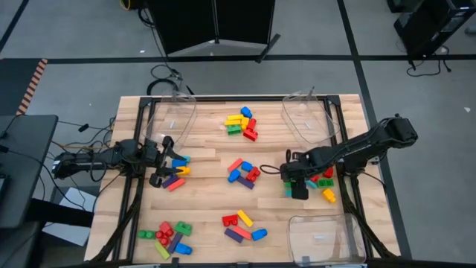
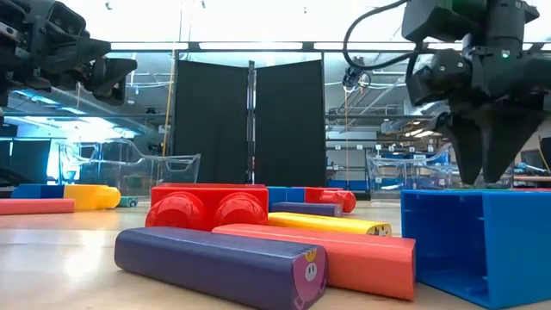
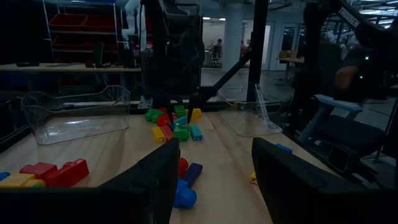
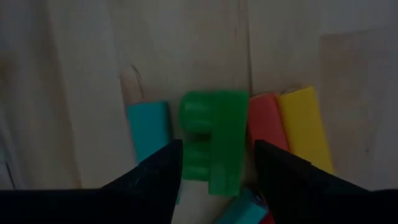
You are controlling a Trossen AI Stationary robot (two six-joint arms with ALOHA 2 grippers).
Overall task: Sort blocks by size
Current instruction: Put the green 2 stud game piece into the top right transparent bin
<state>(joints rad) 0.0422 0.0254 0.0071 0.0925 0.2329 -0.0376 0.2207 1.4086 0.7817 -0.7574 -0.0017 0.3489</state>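
Nearest, at about six o'clock on the table [image 1: 208, 160], a purple bar [image 2: 219, 263] lies against an orange one [image 2: 344, 256]. Further in, at four o'clock, the right gripper [image 1: 297, 190] points straight down over a green block [image 4: 213, 146] — fingers apart, straddling it, not yet clamped. At nine o'clock the left gripper [image 1: 165, 160] hovers released beside a few blocks [image 1: 177, 173] — holding nothing.

Left end effector [image 1: 165, 160] fingers parted, well above the table, right end effector [image 1: 297, 186] pointing down, fingers parted
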